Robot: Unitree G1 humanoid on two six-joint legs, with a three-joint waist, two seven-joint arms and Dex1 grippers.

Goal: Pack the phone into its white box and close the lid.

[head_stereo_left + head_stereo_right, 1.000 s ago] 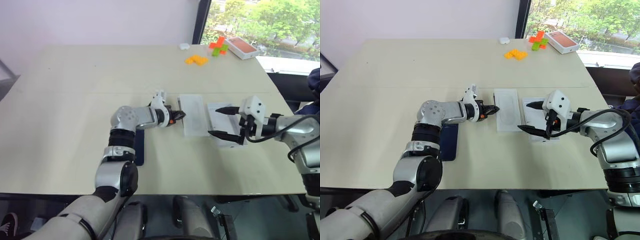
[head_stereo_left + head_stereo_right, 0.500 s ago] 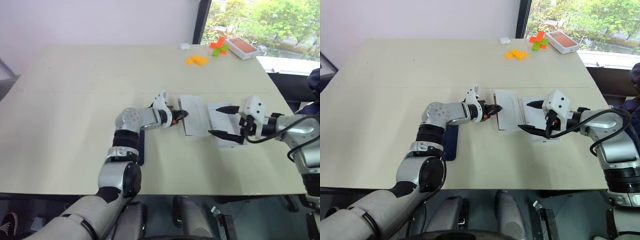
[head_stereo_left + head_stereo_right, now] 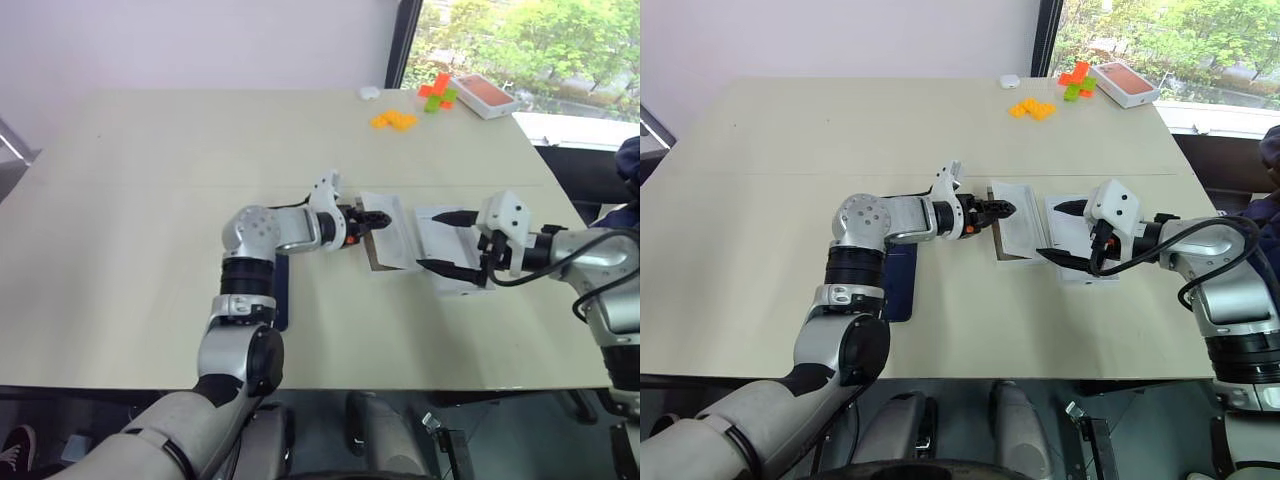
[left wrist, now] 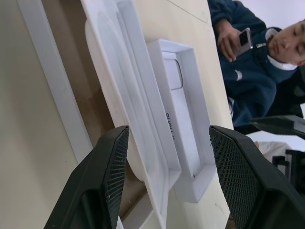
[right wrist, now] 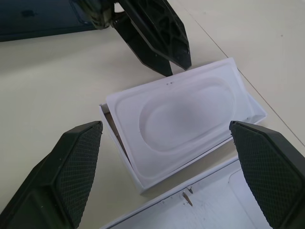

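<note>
The phone lies flat on the table beside my left forearm, dark and glossy. The white box sits mid-table with its tan floor partly showing. A flat white insert with an oval recess rests tilted across it. My left gripper is open, its fingertips at the insert's near edge, gripping nothing. The lid lies inside-up just right of the box. My right gripper hangs wide open over the lid's left part, holding nothing.
Orange blocks, green and orange blocks, a white box with an orange-red top and a small white object sit at the far right of the table. A seated person holding a phone is beyond the right edge.
My left gripper has gone from shut at the insert's edge to open and has lifted slightly. The insert now sits more tilted in the box. The right arm has not moved.
</note>
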